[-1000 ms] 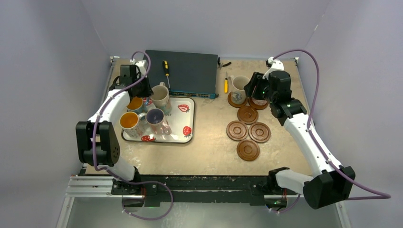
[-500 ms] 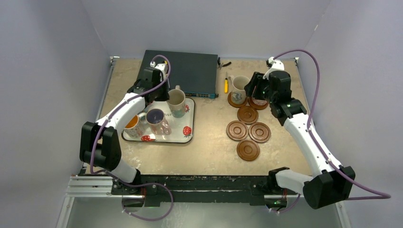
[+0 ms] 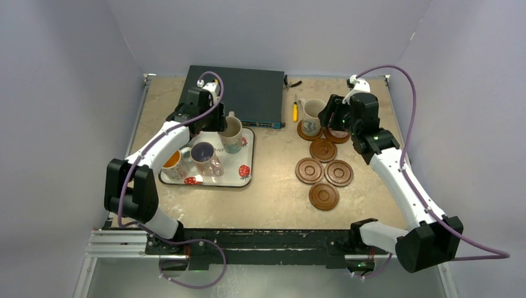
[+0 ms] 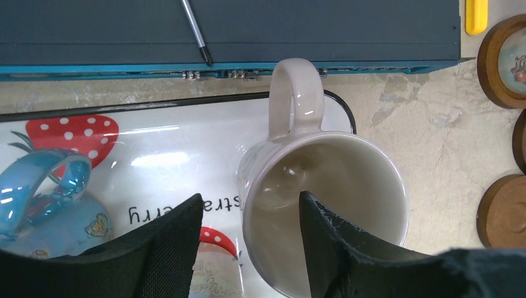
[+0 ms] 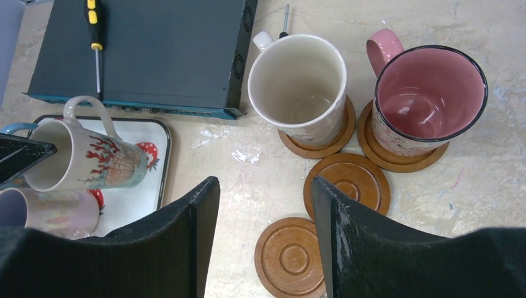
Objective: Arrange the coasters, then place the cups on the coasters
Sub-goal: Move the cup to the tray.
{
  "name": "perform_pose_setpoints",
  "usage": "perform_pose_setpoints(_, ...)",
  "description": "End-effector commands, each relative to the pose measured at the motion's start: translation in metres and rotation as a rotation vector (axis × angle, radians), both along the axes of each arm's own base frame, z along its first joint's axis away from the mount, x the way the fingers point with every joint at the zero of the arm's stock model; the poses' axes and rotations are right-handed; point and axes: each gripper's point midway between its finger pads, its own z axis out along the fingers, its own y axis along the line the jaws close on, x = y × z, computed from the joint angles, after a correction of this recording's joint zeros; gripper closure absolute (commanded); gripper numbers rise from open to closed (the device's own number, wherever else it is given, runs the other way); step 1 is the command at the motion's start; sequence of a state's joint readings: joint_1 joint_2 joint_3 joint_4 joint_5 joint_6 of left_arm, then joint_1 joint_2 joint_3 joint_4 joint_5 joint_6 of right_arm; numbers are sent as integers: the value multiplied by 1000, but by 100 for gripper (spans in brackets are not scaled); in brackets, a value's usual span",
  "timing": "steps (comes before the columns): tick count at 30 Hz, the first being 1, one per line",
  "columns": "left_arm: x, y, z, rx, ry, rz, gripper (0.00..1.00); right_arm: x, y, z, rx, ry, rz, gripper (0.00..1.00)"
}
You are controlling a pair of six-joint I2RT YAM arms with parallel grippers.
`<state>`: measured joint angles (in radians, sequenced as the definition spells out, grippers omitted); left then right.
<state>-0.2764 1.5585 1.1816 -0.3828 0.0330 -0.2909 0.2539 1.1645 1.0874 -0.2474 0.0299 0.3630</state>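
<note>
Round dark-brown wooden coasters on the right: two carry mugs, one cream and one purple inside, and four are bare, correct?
No: the right wrist view shows the second mug is pink inside, not purple. The cream ceramic mug and four bare wooden coasters are right.

You have glazed ceramic here: the cream mug [image 4: 347, 186] shines, with highlights on its handle, and the pink mug [image 5: 428, 99] is glossy inside. The tray [image 4: 161, 149] is glossy white. The coasters [image 5: 356, 177] are smooth brown wood with ring grooves. The tabletop [image 5: 260, 180] is matt, mottled and scuffed. The box [image 5: 149, 49] looks like matt dark metal. On the left gripper [image 4: 248, 205], the fingers [image 4: 167, 248] are matt black plastic.
</note>
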Motion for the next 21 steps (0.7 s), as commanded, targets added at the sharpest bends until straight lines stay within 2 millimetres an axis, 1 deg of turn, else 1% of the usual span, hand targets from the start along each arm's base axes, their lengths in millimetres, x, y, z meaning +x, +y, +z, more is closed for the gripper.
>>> perform_pose_setpoints(1, 19, -14, 23, -2, -109, -102, 44, 3, 10, -1, 30, -10, 26, 41)
perform_pose_setpoints(3, 20, -20, 23, -16, -117, -140, 45, 3, 12, -1, 33, -10, 30, 42)
perform_pose_setpoints(6, 23, -19, 19, 6, -114, -152, 48, 2, 13, 1, 34, -17, 32, 42)
perform_pose_setpoints(8, 24, -20, 20, 7, -121, -160, 57, 1, 13, 2, 33, -17, 33, 42)
perform_pose_setpoints(9, 25, -21, 20, 3, -124, -166, 60, 1, 13, 2, 33, -16, 35, 42)
perform_pose_setpoints(12, 23, -20, 20, 3, -119, -163, 77, -1, 14, 4, 35, -19, 38, 42)
perform_pose_setpoints(14, 19, -17, 24, 2, -125, -144, 88, -4, 13, 9, 36, -33, 36, 42)
perform_pose_setpoints(16, 13, -15, 29, -3, -139, -123, 95, -6, 12, 14, 39, -42, 33, 42)
perform_pose_setpoints(18, 9, -14, 37, 11, -168, -88, 100, -8, 13, 18, 52, -42, 31, 42)
perform_pose_setpoints(21, 4, -11, 43, 32, -180, -14, 100, -10, 24, 16, 75, -30, 37, 42)
